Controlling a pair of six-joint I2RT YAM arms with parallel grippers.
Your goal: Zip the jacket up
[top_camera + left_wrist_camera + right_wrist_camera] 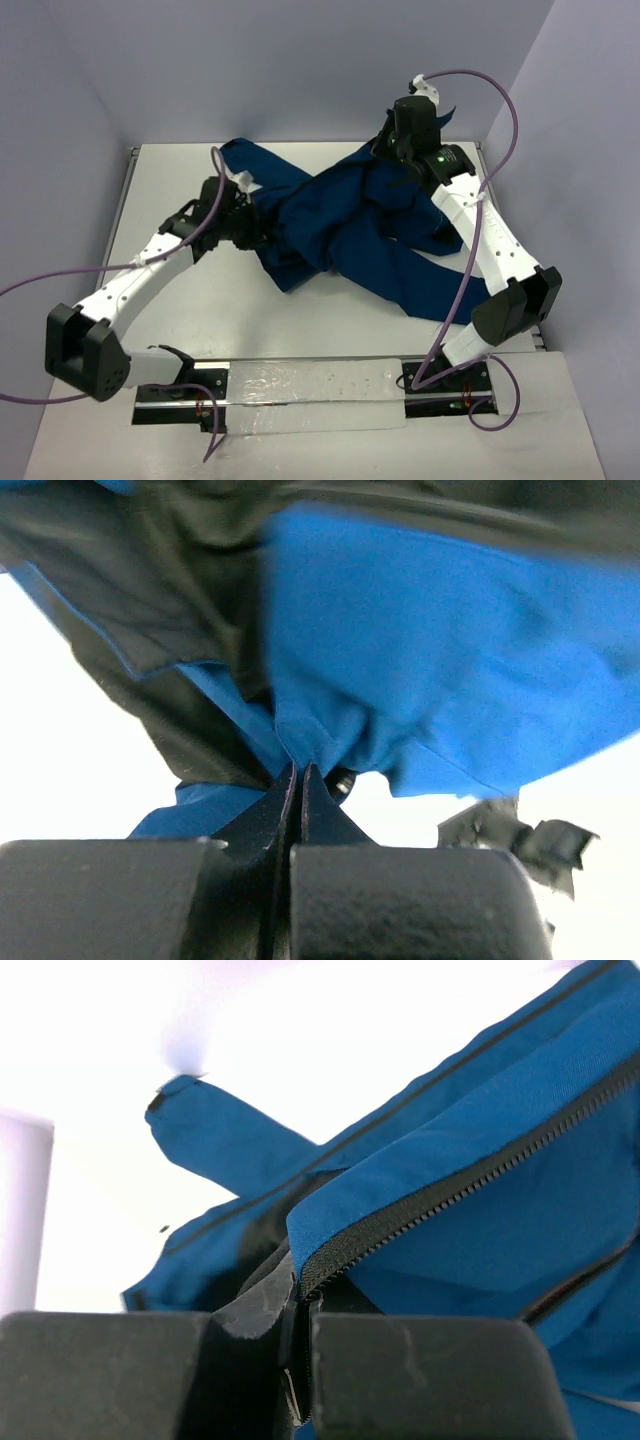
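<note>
The navy-blue jacket [345, 225] lies crumpled across the middle of the table, its black lining showing in places. My left gripper [247, 222] is at the jacket's left edge, shut on a fold of blue fabric [300, 735] next to the black lining [150, 590]. At the far right of the table my right gripper [392, 150] is shut on the jacket's front edge, where the black zipper tape [470, 1185] runs down between its fingers. A sleeve [220, 1135] stretches away behind it.
The white table [180, 330] is walled by pale panels at the back and sides. A taped strip [300, 385] runs between the arm bases at the near edge. A black part of my own hardware shows beside the left gripper.
</note>
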